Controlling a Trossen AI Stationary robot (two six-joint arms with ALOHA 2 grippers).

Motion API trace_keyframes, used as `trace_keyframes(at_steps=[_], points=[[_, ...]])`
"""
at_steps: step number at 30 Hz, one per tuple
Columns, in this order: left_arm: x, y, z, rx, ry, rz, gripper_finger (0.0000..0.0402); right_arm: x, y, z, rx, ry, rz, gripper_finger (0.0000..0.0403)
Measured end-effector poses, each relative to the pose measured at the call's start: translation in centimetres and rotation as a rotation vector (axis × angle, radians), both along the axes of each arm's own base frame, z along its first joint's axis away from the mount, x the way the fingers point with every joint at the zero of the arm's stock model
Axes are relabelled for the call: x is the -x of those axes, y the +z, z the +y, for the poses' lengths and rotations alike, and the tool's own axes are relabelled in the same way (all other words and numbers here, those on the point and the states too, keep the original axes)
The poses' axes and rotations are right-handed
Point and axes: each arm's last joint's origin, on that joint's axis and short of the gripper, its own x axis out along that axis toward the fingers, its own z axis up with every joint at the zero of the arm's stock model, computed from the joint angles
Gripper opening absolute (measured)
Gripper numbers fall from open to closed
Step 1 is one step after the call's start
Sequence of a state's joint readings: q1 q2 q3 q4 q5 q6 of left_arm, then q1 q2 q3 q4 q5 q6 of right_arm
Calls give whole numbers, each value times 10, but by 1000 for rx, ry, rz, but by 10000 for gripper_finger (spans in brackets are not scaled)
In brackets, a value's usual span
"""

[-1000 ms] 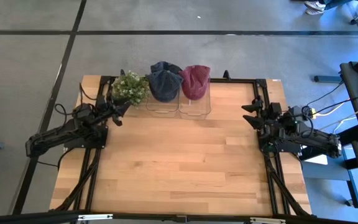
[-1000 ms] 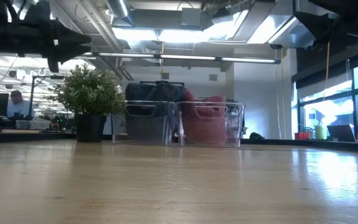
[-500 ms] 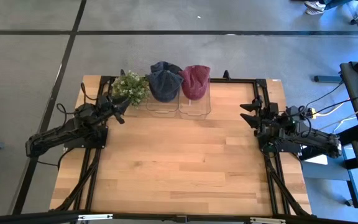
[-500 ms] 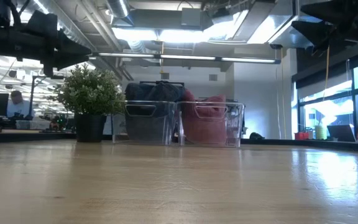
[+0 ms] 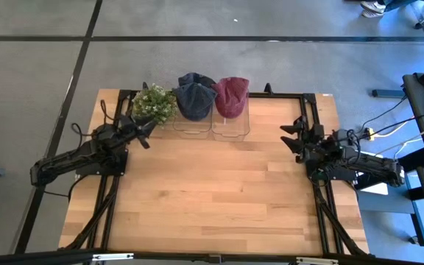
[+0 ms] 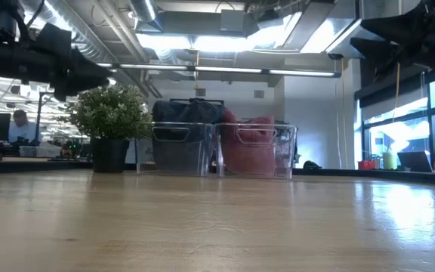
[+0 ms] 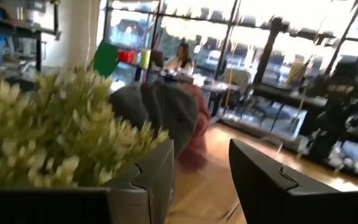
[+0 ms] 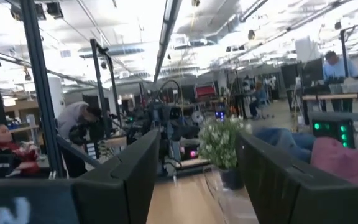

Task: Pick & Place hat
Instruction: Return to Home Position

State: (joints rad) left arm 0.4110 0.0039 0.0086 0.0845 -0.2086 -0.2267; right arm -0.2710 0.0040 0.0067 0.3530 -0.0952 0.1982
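Two hats sit in clear bins at the table's far edge: a dark blue-grey hat (image 5: pixel 196 96) (image 6: pixel 181 113) (image 7: pixel 160 109) and a maroon hat (image 5: pixel 231 94) (image 6: pixel 252 136) (image 7: pixel 195 133) (image 8: pixel 347 159). My left gripper (image 5: pixel 145 133) (image 7: pixel 201 186) is open, raised above the table, just near-left of the potted plant and pointing toward the bins. My right gripper (image 5: pixel 291 138) (image 8: pixel 197 180) is open and raised by the table's right edge, pointing left. Neither touches anything.
A potted plant (image 5: pixel 153 104) (image 6: pixel 110 121) (image 7: pixel 55 130) (image 8: pixel 219 140) stands left of the bins, close to my left gripper. The wooden table (image 5: pixel 212 199) stretches out in front of the bins. People work in the room behind.
My left gripper has moved a little lower, still close to the plant. My right gripper has moved a little toward the table's left. Both have stayed open and the hats have not moved.
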Motion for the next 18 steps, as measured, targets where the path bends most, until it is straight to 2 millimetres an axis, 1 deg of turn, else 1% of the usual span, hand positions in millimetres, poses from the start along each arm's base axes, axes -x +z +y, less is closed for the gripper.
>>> trace_keyframes(at_steps=[3, 7, 14, 18], points=[[0, -4, 0, 14, 6, 37, 150, -1, -4, 0, -6, -2, 43, 213], [-1, -4, 0, 13, -23, 46, 152, -3, -10, -1, -23, -5, 111, 213], [-1, -4, 0, 13, -24, 44, 148, -5, -24, -3, -85, -47, 240, 213], [-1, -4, 0, 12, -24, 43, 151, -5, -26, -3, -94, -57, 262, 213]])
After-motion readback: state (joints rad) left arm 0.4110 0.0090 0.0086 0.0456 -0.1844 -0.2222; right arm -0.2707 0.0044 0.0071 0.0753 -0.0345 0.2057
